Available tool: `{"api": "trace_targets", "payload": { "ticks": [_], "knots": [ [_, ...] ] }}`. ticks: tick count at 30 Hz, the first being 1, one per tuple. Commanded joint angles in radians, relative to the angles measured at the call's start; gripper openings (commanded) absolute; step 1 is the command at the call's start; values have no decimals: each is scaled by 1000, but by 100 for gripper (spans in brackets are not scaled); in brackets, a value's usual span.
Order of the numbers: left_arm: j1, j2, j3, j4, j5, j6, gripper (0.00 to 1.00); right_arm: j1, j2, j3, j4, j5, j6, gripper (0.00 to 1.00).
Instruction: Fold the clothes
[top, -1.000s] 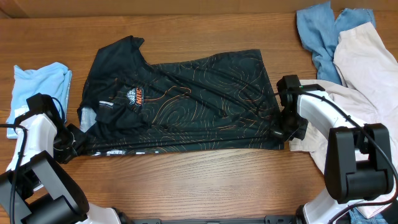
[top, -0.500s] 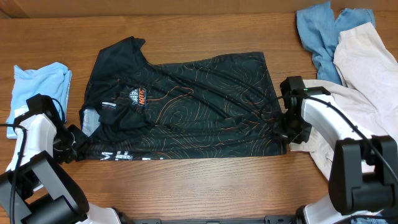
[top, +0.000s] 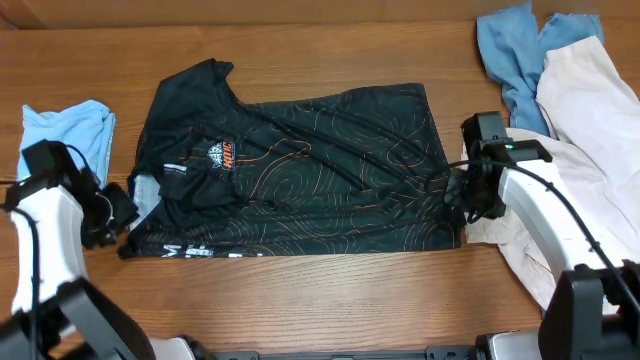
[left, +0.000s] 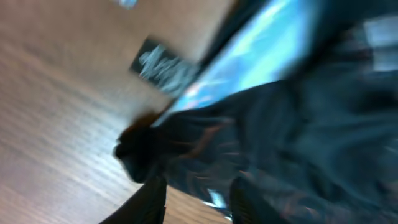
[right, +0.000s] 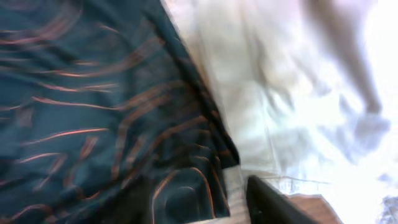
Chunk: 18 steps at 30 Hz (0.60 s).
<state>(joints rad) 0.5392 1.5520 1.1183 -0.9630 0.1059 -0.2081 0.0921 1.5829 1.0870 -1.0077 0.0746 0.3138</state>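
Overhead, the black shirt (top: 300, 170) lies flat on the desk (top: 300, 300), seemingly readied for folding; left hand (top: 118, 215) and right hand (top: 457, 195) flank its side edges, fingers wide, empty.

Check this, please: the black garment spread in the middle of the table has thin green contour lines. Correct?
No. The black garment spread in the middle of the table has thin orange contour lines, not green; the right wrist view shows them closely.
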Motion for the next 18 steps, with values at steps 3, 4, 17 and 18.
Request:
{"api": "trace_targets", "payload": {
  "ticks": [3, 4, 17, 18],
  "knots": [
    [-53, -108, 77, 47, 221, 127, 100, -2, -51, 151, 30, -154, -171, 65],
    [-72, -106, 97, 49, 220, 127, 100, -2, -51, 172, 31, -180, -190, 67],
    [-208, 369, 665, 14, 226, 134, 100, -2, -50, 229, -21, -192, -192, 71],
    [-209, 421, 720, 3, 236, 135, 100, -2, -50, 229, -24, -192, -192, 71]
  ]
}}
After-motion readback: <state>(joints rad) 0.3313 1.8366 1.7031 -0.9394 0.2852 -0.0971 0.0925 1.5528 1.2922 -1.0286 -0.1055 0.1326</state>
